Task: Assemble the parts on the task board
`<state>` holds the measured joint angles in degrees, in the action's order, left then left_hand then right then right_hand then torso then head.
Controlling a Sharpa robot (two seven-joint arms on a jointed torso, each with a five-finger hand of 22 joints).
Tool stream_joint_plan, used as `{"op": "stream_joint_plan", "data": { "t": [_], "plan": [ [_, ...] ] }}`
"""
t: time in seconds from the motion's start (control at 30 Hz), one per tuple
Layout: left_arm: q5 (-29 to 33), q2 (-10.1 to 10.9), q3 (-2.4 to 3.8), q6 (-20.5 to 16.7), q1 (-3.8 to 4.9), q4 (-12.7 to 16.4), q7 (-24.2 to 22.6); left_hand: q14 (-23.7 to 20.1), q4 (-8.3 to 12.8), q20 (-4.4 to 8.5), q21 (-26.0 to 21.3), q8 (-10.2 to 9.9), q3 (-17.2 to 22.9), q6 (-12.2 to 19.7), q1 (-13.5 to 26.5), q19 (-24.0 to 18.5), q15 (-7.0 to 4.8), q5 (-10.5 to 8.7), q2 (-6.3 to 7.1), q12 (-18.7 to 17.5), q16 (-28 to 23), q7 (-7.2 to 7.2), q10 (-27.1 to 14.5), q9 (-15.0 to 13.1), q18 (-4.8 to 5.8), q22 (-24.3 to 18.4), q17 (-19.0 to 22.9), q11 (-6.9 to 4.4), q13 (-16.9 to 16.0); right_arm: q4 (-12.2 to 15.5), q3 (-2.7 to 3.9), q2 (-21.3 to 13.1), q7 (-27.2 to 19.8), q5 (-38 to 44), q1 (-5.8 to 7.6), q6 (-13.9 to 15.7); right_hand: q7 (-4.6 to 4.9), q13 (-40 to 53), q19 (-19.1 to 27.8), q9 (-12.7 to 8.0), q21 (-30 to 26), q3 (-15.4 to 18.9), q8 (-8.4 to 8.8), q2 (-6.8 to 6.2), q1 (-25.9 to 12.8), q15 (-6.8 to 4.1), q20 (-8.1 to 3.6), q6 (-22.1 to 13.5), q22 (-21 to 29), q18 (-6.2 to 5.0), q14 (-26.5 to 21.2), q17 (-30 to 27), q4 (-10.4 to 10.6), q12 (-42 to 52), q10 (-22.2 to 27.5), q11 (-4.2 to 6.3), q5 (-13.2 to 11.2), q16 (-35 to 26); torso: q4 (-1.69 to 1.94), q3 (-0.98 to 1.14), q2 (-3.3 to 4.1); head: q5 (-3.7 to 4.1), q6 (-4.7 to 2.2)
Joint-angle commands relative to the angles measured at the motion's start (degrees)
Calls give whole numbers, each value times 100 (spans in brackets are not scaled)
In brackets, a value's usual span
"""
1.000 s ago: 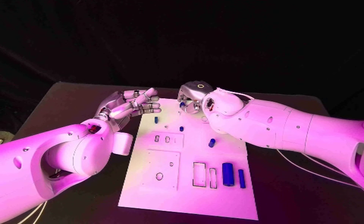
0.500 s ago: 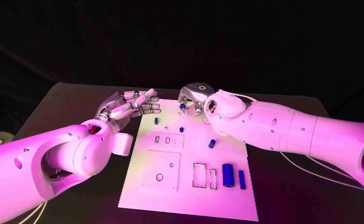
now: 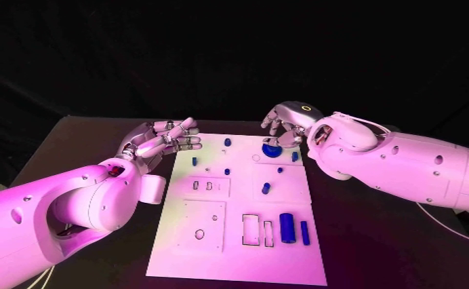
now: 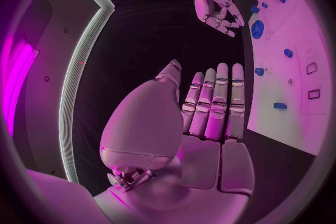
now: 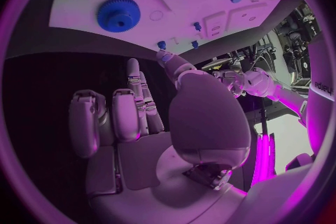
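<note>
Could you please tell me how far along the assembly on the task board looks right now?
Early. A blue gear sits at the far end of the task board. Neither the left hand nor the right hand holds anything; the right hovers over the gear. Loose blue cylinders lie beside empty rectangular slots.

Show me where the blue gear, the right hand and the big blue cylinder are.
blue gear (image 5: pixel 118 14), right wrist view, on its toothed top face.
right hand (image 3: pixel 285 125), head view, middle of the hand above the board's far end.
big blue cylinder (image 3: pixel 287 227), head view, middle of its side.
</note>
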<state>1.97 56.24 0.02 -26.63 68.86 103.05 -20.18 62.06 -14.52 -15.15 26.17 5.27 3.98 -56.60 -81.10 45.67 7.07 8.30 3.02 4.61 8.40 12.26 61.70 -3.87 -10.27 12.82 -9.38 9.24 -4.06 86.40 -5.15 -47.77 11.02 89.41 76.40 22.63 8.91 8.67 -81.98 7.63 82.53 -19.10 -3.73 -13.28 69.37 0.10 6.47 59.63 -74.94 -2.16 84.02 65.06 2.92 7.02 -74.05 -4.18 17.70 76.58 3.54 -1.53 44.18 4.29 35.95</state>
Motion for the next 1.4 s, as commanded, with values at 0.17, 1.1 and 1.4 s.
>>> {"op": "stream_joint_plan", "data": {
  "t": [0.17,1.1,1.4],
  "plan": [
    [28,-64,4,156,9,-54,-29,-20,29,-13,34,-23,6,17,-44,-41,10,24,-33,-30,-34,9,-11,5,0,6,-6,22,7,-2,7,-218,236,-304,15,-634,-189,708,-57,65,64,991,-66,57,175,-205,-191,-13,-436,-47,189,171,282,826,-662,197,169,132,-95,46,-28,12,2],
    [33,-109,2,196,7,-124,-2,-18,38,-16,38,-24,14,11,-56,-48,8,24,-42,-30,-39,3,-3,3,-1,8,-10,18,4,-865,-8,486,289,-465,-131,-1007,-32,7242,-392,372,351,2324,-423,413,1135,-25,-43,-535,-976,68,591,2466,1336,7461,-904,30,438,1331,-57,55,21,25,107],
    [33,-111,2,186,7,-135,19,-23,44,-18,42,-29,17,14,-61,-55,9,22,-42,-35,-46,6,-5,3,-2,10,-13,19,4,-919,-9,505,287,-393,-166,-1057,-30,7291,-393,384,352,2309,-446,457,1148,-17,-34,-517,-983,69,598,2494,1338,7510,-921,25,467,1342,-55,60,22,20,104]
  ]
}}
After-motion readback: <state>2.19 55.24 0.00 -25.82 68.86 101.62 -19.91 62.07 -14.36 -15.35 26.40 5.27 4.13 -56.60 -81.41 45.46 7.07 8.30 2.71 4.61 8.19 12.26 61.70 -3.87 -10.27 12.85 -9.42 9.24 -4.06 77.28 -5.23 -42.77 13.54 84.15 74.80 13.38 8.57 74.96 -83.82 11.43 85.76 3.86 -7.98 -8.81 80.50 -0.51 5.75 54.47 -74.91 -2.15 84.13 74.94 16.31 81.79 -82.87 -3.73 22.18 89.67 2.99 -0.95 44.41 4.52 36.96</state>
